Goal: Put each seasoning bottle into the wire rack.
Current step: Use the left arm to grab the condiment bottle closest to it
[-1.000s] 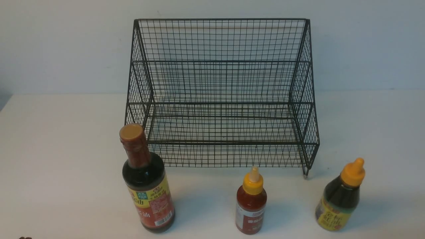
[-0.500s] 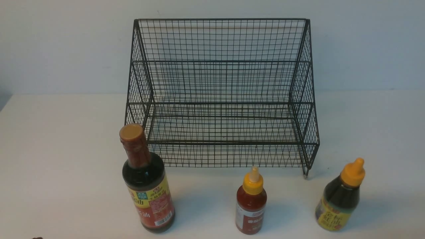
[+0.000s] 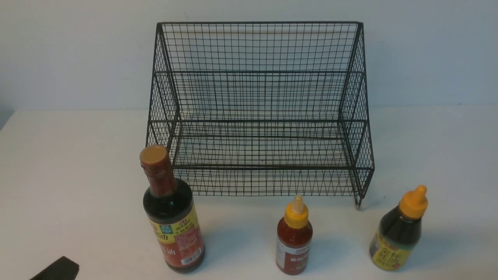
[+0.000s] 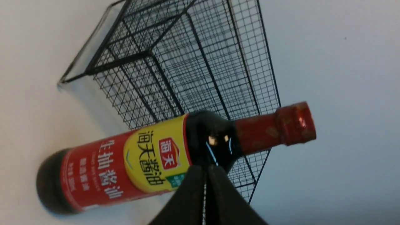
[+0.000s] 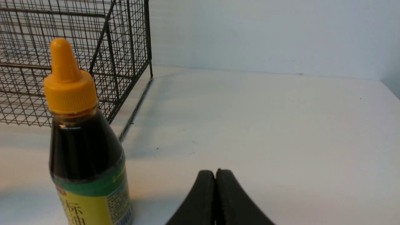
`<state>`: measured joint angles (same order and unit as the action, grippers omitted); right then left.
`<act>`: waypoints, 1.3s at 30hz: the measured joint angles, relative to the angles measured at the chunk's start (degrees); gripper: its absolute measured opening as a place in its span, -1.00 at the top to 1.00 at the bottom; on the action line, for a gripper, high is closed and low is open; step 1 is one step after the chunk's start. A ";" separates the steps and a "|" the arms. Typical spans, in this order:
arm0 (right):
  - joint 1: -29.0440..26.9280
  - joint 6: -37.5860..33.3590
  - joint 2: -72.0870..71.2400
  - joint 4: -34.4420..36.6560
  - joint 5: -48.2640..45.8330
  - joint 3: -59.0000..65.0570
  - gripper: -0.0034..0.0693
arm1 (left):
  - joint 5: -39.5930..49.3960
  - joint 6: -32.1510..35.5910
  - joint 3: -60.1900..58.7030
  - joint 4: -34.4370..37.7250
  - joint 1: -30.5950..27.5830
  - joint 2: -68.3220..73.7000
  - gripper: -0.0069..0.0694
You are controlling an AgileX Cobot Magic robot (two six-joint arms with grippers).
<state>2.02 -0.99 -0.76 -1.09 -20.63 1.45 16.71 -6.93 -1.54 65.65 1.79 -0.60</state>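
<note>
Three seasoning bottles stand upright on the white table in front of the black wire rack (image 3: pixel 256 109): a tall dark one with a red neck (image 3: pixel 171 214), a small red one with a yellow nozzle cap (image 3: pixel 294 237), and a squat dark one with an orange-yellow cap (image 3: pixel 398 233). The rack holds nothing. My left gripper (image 3: pixel 58 270) shows at the front view's lower left edge; in the left wrist view it (image 4: pixel 206 170) is shut and empty, near the tall bottle (image 4: pixel 150 156). My right gripper (image 5: pixel 215 175) is shut and empty, apart from the squat bottle (image 5: pixel 84 150). It is out of the front view.
A pale wall rises right behind the rack (image 4: pixel 187 62). The table's left edge (image 3: pixel 6 120) shows at the far left of the front view. Bare table (image 5: pixel 265 125) stretches beside the rack's right side (image 5: pixel 125 47).
My left gripper has come up into the front view's lower left corner. The bottles and the rack have not moved.
</note>
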 joint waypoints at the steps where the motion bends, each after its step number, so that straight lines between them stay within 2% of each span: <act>1: 0.00 0.00 0.00 0.00 0.00 0.00 0.95 | -0.10 0.45 0.00 0.00 0.00 0.00 0.83; 2: 0.00 0.00 0.00 0.00 0.00 0.00 0.95 | 0.58 9.40 0.75 -1.47 0.00 0.00 0.83; 6: 0.00 0.00 0.00 0.00 0.00 0.00 0.95 | 6.19 29.17 6.58 -3.27 0.00 0.00 0.83; 7: 0.00 0.00 0.00 0.00 0.00 0.00 0.95 | 6.47 31.03 7.44 -3.27 0.00 0.00 0.83; 10: 0.00 0.00 0.00 0.00 0.00 0.00 0.95 | 9.48 43.02 14.51 -2.90 0.00 3.46 0.81; 13: 0.00 0.00 0.00 0.00 0.00 0.00 0.95 | 10.78 51.44 17.76 -2.86 0.00 9.52 0.69; 17: 0.00 0.00 0.00 0.00 0.00 0.00 0.95 | 12.03 60.04 19.34 -1.09 0.00 18.49 0.37; 21: 0.00 0.00 0.00 0.00 0.00 0.00 0.95 | 11.77 69.60 20.45 4.61 0.00 26.07 -0.03; 23: 0.00 0.00 0.00 0.00 0.00 0.00 0.95 | 11.38 79.50 21.36 10.83 0.00 32.13 -0.34; 25: 0.00 0.00 0.00 0.00 0.00 0.00 0.95 | 11.27 85.19 21.68 14.42 0.00 34.40 -0.49; 27: 0.00 0.00 0.00 0.00 0.00 0.00 0.95 | 11.09 98.49 22.21 23.72 0.00 40.09 -0.75; 30: 0.00 0.00 0.00 0.00 0.00 0.00 0.95 | 11.40 111.06 22.69 29.43 0.00 46.00 -0.89; 32: 0.00 0.00 0.00 0.00 0.00 0.00 0.95 | 13.20 117.17 23.34 30.46 0.00 49.71 -0.91; 34: 0.00 0.00 0.00 0.00 0.00 0.00 0.95 | 15.91 120.55 23.94 30.84 0.00 52.83 -0.91; 39: 0.00 0.00 0.00 0.00 0.00 0.00 0.95 | 20.27 123.07 26.43 30.95 0.00 60.98 -0.82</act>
<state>2.02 -0.99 -0.76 -1.09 -20.63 1.45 36.99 116.14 24.89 96.60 1.79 60.38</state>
